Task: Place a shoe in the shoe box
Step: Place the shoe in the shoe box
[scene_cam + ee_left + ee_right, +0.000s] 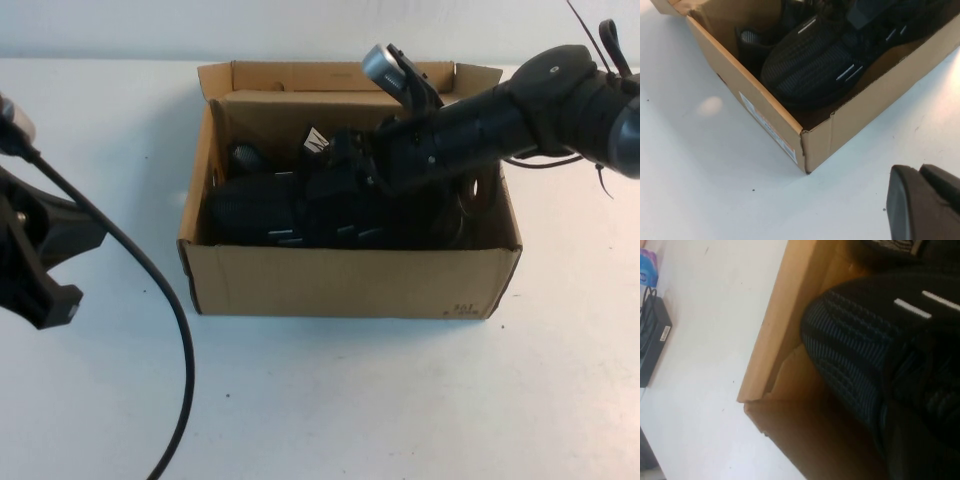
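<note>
- One shoe (262,212) is lying inside the box (350,282), under the right claw (345,170), which is pinching it; releasing remains.
- Left claw (920,200), pressed together, is idling beside the box.

We seem to be at a lab-style robot test bench: a bare white table (400,400) against a plain pale wall, black cable (150,290) trailing loose across it, and a black power adapter (652,340) lying off to the side in the right wrist view.
</note>
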